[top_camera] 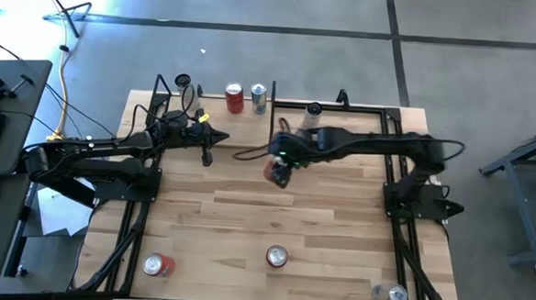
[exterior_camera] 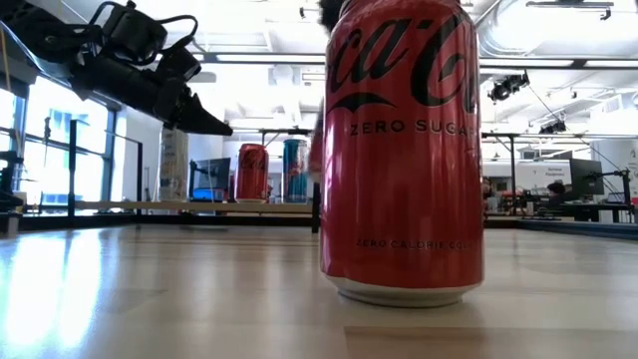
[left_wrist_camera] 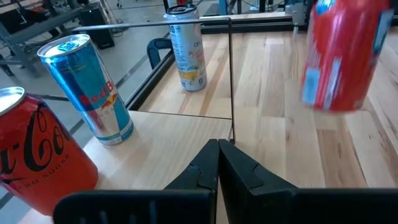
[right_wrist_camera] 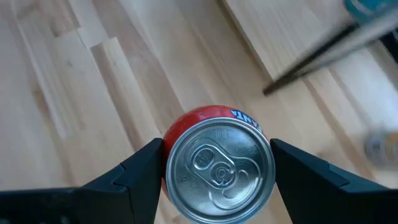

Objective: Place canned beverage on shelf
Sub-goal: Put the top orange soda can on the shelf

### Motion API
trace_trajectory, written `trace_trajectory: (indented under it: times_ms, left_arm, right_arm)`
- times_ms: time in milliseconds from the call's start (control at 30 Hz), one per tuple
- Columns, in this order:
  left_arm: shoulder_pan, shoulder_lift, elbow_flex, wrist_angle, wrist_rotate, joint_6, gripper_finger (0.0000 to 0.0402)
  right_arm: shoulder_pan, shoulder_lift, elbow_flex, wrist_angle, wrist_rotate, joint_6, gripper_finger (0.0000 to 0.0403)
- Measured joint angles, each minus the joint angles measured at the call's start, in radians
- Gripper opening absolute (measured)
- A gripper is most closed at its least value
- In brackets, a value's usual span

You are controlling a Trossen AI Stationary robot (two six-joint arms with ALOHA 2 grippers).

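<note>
A red can (right_wrist_camera: pixel 217 165) with a silver top and pull tab is held upright between the two fingers of the right gripper (right_wrist_camera: pixel 217 168), lifted above the wooden boards. The shelf (left_wrist_camera: pixel 180 134), a pale-wood board with thin black rod frames, is seen just ahead of the left gripper (left_wrist_camera: pixel 219 163); a red cola can (left_wrist_camera: pixel 34 158) and a blue-and-silver can (left_wrist_camera: pixel 87 90) stand upright on it.

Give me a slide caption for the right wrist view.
Right tool grips a red can by its sides above the wooden table.
</note>
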Motion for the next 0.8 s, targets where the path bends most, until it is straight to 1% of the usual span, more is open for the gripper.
trace_trajectory:
  times_ms: [200, 300, 400, 600, 700, 800]
  left_arm:
    - [0.0, 0.0, 0.0, 0.004, 0.0, 0.027, 0.0]
    - [0.0, 0.0, 0.0, 0.004, 0.0, 0.028, 0.0]
    - [0.0, 0.0, 0.0, 0.004, 0.0, 0.031, 0.0]
    - [0.0, 0.0, 0.0, 0.005, 0.0, 0.037, 0.0]
    - [0.0, 0.0, 0.0, 0.005, 0.0, 0.037, 0.0]
    - [0.0, 0.0, 0.0, 0.005, 0.0, 0.037, 0.0]
  right_arm:
    - [-0.002, 0.243, 0.291, -0.111, -0.006, -0.116, 0.0247]
    - [-0.001, 0.34, 0.405, -0.157, -0.041, -0.154, 0.0247]
    - [-0.001, 0.419, 0.49, -0.204, -0.047, -0.165, 0.0247]
    - [-0.01, 0.522, 0.586, -0.241, -0.072, -0.187, 0.025]
    - [-0.014, 0.536, 0.598, -0.226, -0.077, -0.188, 0.0253]
    - [-0.016, 0.537, 0.597, -0.222, -0.068, -0.206, 0.0264]
